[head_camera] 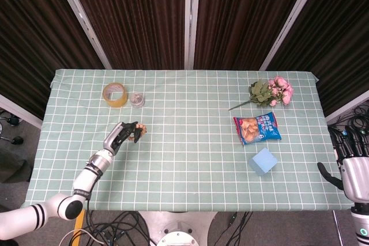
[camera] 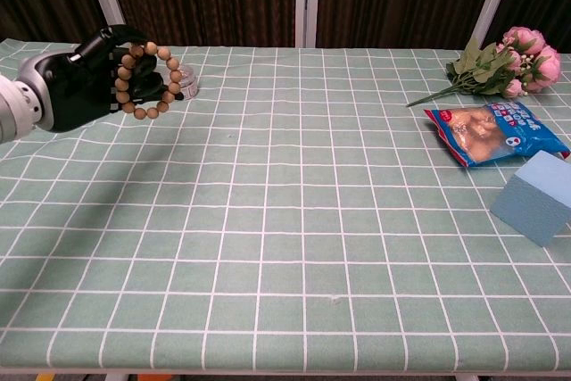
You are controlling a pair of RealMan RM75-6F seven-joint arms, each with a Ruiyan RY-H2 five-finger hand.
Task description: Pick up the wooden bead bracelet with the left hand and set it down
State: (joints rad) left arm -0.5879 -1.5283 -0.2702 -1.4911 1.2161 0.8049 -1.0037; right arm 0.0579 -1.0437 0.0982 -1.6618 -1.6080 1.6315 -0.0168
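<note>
— Where is the bracelet (camera: 143,81) just now?

— Your left hand (camera: 85,78) has it. The ring of beads hangs over the dark fingers (camera: 134,85), which curl through the loop, and it sits clear above the bench (camera: 285,220). In the head view the same hand (head_camera: 120,135) shows over the left part of the green checked cloth, with the beads (head_camera: 139,130) at its tip.

— And your right hand?

— Your right hand (head_camera: 353,162) is off the bench's right edge, low in the head view. Its fingers (head_camera: 346,141) point upward and stand apart, with nothing between them.

— What lies near the left hand?

— A roll of tape (head_camera: 115,94) and a small clear jar (head_camera: 136,99) stand just beside each other towards the far left corner, beyond the hand. In the chest view the jar (camera: 186,83) peeks out just behind the beads.

— And on the right side?

— A bunch of pink flowers (camera: 501,64) lies at the far right, a snack bag (camera: 492,133) nearer than it, and a blue block (camera: 537,197) nearest, all well apart from the left hand.
</note>
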